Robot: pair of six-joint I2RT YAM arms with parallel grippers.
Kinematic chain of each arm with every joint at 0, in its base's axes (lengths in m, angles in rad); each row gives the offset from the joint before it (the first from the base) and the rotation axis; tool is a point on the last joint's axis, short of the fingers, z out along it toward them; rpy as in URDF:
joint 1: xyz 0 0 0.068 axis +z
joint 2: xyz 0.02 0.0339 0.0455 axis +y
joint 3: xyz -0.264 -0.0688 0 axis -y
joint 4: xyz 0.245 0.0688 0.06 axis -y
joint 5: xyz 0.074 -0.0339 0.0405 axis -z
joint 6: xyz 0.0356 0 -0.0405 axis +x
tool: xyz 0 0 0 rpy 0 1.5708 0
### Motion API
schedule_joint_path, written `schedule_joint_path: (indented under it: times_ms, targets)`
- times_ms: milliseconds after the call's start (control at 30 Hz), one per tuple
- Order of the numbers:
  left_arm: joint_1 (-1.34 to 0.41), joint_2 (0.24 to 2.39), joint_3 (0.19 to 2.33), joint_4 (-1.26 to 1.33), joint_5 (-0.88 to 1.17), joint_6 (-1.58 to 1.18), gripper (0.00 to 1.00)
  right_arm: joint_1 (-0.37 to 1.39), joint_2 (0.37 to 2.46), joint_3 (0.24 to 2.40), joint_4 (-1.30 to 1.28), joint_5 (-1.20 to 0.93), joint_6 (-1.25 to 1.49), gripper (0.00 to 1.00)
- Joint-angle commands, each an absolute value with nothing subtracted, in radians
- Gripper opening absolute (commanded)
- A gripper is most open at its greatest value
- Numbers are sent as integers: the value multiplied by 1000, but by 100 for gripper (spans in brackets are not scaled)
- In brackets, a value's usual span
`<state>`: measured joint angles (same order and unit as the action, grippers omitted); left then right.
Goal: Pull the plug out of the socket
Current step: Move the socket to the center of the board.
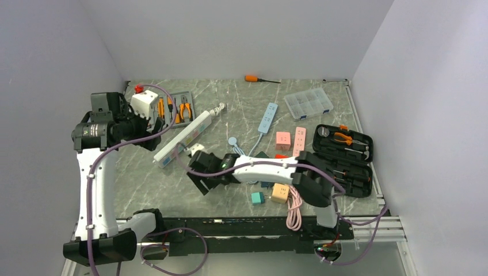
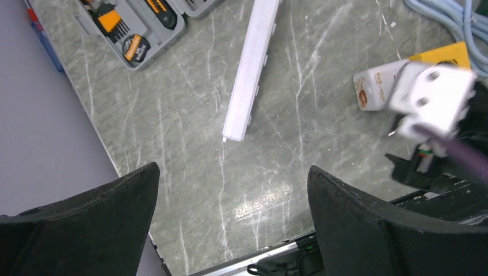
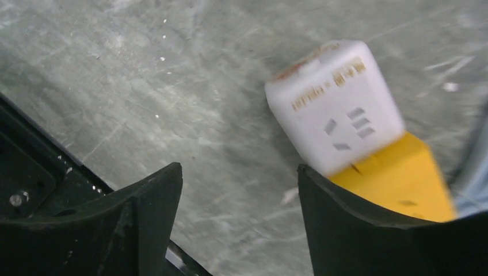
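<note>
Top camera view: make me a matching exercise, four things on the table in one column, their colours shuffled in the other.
1 screwdriver handle
2 long power strip by the left arm
3 tool case on the right
4 compartment box

A black
B clear
C orange
D white

Pairs: 1-C, 2-D, 3-A, 4-B.
</note>
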<state>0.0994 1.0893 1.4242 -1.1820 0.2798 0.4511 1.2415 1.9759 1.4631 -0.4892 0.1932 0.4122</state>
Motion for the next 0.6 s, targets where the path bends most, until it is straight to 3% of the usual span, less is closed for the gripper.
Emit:
schedule_joint_path:
  times_ms: [0,167,567]
  targets:
    - [147,1110,1485,-1205,371,456,99,1141,1756,1396,-396,119,321,79]
    - [156,1115,1483,-1195,383,455,99,1024,1645,1273,-300,-19,287,99]
    - [156,1091,1458,-1193,399,474,99,945,1698,1127,-133,-152,213,100]
